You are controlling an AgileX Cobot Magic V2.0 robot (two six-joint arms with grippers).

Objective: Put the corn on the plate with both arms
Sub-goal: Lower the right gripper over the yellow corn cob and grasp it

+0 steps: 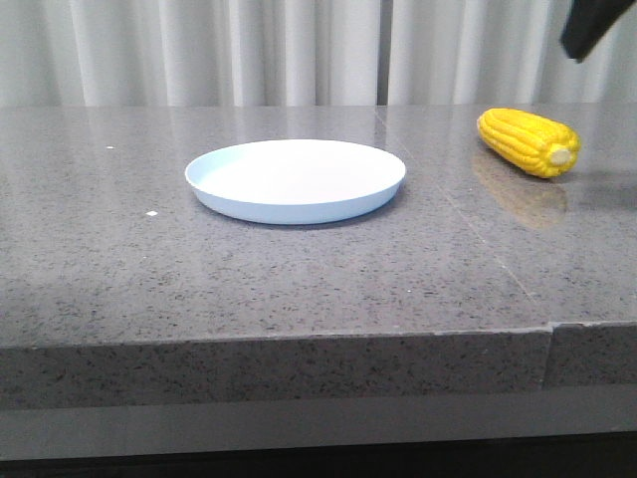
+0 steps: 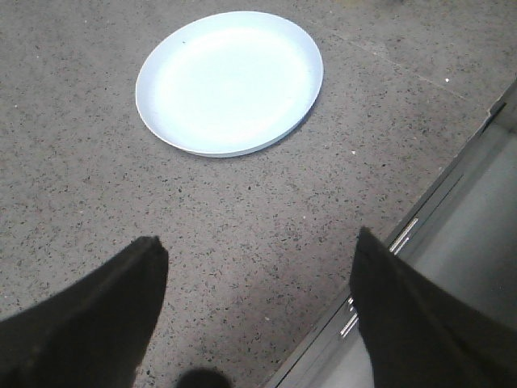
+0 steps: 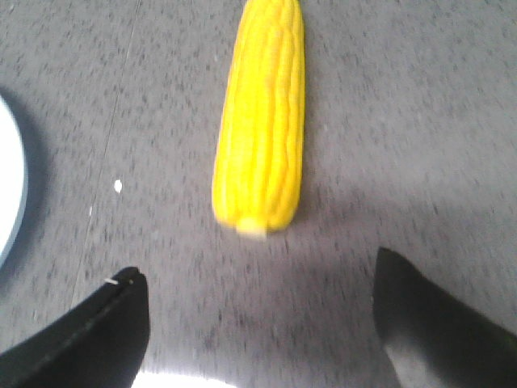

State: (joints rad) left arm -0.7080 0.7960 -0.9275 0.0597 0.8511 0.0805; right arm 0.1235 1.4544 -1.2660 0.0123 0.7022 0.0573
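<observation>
Yellow corn [image 1: 528,141] lies on the tabletop [image 1: 299,269] well right of the empty plate [image 1: 295,180], so the right end effector [image 3: 258,323], wide open and empty, should straddle its middle squarely.

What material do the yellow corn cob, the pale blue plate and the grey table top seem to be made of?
The bright yellow corn cob looks like moulded plastic: uniform colour and a slight gloss. The round pale blue-white plate is probably plastic or melamine, smooth and matte with a thin rim. The grey speckled table top resembles polished stone or a stone imitation, since it faintly reflects the corn.
</observation>
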